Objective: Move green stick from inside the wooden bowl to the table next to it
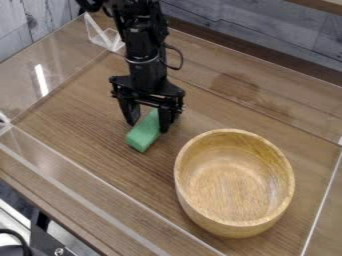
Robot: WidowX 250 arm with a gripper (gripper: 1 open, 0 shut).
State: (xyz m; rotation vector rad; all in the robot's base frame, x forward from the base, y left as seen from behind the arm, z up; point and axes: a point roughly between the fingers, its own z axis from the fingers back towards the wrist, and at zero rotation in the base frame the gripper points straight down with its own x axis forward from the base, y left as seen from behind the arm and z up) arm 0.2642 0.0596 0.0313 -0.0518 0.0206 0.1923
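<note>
Green stick [144, 133] on desk [70, 133] beside wooden bowl [234, 184], claw [146, 117] opened around its far end; should be lifted straight up, fingers kept wide, so the stick isn't dragged or tipped.
</note>
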